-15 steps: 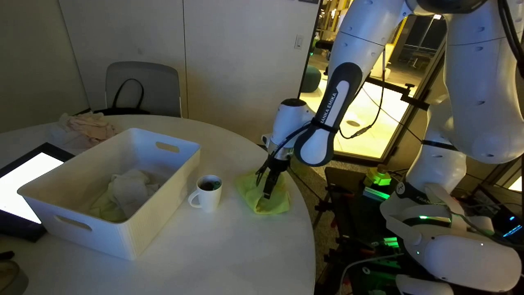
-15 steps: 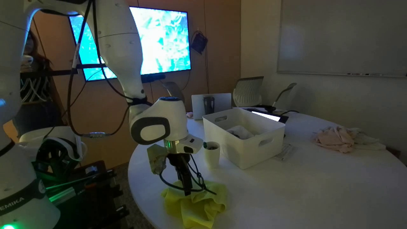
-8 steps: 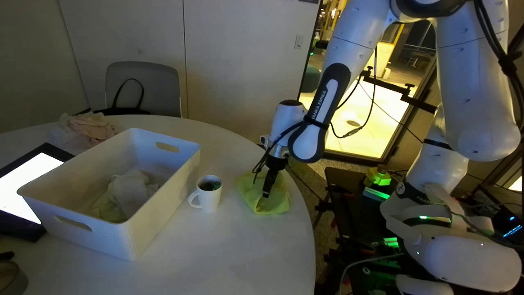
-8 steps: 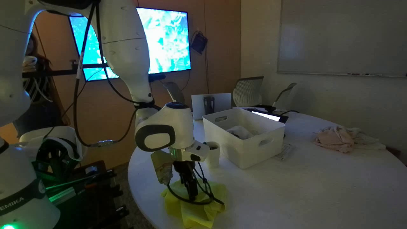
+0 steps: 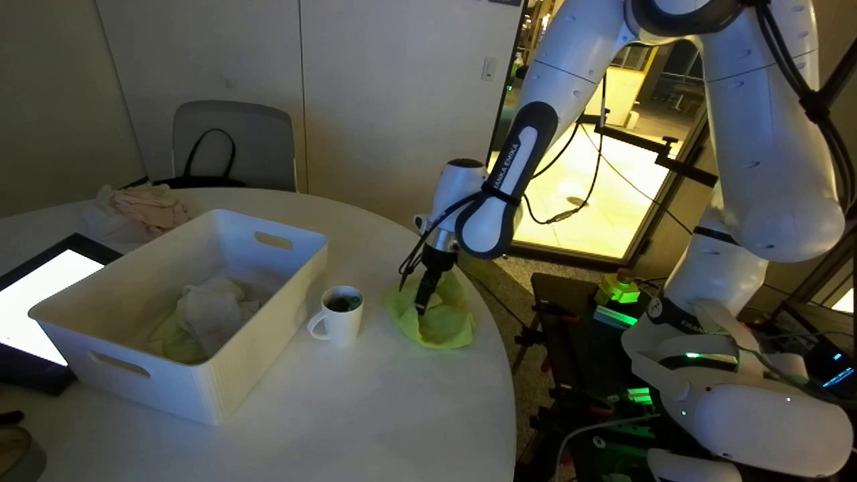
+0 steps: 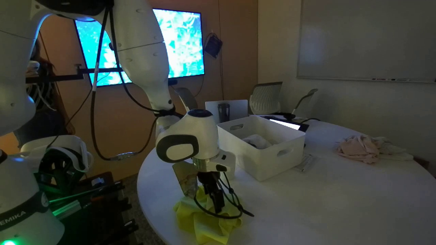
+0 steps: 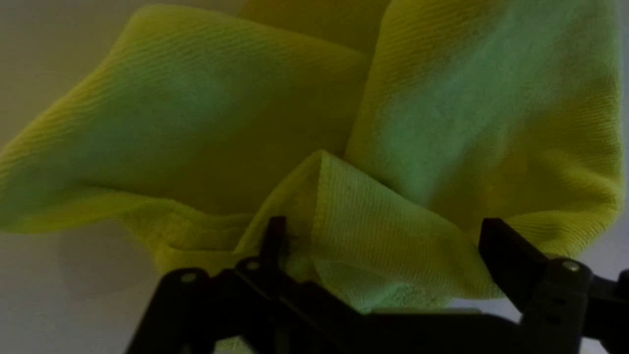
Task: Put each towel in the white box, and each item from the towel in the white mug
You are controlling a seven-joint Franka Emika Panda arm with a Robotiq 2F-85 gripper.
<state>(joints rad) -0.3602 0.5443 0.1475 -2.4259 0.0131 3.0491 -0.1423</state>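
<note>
Seeing pincer (image 7: 384, 223) and arm (image 5: 770, 154) shifted toward the white mug (image 5: 344, 327) since the earlier frame, and folds of the yellow-green towel (image 5: 447, 325) slightly rearranged. Finding that towel rumpled on the worktop (image 5: 395, 415) near its edge, beside the mug but not touching. Spreading pincer fingers (image 7: 511, 260) wide among the folds, straddling a raised bit of cloth, apparently gripping nothing. Spotting no separate item on the towel; possibly missing one under the folds. Logging the mug as upright, showing dark contents (image 5: 340, 305) with a greenish bit, too small to name. Counting one yellow-green cloth (image 5: 175, 338) inside the white box (image 5: 258, 355) already, partly under a whitish cloth (image 5: 214, 308). Judging the task well along: leaving this towel and the pinkish and whitish cloths across the table to box, plus any item from them to drop in the mug. Reading "ANKA EMIKA" along the arm, losing the first letters, and "EMIKA" on its base band (image 6: 13, 217) in an exterior view. Getting no legible writing off the glowing tablet (image 5: 50, 288) or wall screen (image 6: 182, 44).
</note>
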